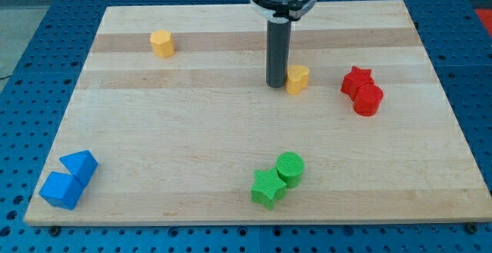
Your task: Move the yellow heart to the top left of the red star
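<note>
Pressing my tip [276, 85] against the left side of the yellow heart [297, 78], I stood at the far middle of the wooden board [231, 153], with the red star [356, 78] off to the right and a red cylinder [368, 100] touching its near side. I carried no jaws, only a bare rod, so nothing was gripped; the heart merely sat beside the rod, apparently in contact. The heart lay left of the star at about the same depth, not yet far-left of it. The main risk, as I judged it, was pushing straight right: that would have driven the heart into the star and shoved both red blocks away. An off-centre push could also have let the heart slip round my tip and spin loose. Another yellow block [162, 43], of a shape I could not make out, sat far left, well apart; the green pair [277, 179] and blue pair [69, 180] lay near, out of harm.
</note>
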### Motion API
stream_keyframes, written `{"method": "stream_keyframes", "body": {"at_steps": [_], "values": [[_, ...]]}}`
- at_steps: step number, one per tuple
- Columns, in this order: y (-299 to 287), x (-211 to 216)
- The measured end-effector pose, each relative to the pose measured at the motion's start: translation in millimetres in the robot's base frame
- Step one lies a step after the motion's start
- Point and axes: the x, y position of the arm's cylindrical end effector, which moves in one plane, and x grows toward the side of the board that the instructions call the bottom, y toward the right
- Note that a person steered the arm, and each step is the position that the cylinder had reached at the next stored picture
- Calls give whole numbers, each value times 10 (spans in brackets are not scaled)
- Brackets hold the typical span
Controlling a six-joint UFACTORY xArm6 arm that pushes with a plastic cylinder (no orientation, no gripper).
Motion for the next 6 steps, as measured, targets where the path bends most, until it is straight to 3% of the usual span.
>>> {"method": "stream_keyframes", "body": {"at_steps": [1,2,4,6], "values": [[-96,223],[102,187],[784,-205],[257,-475]]}}
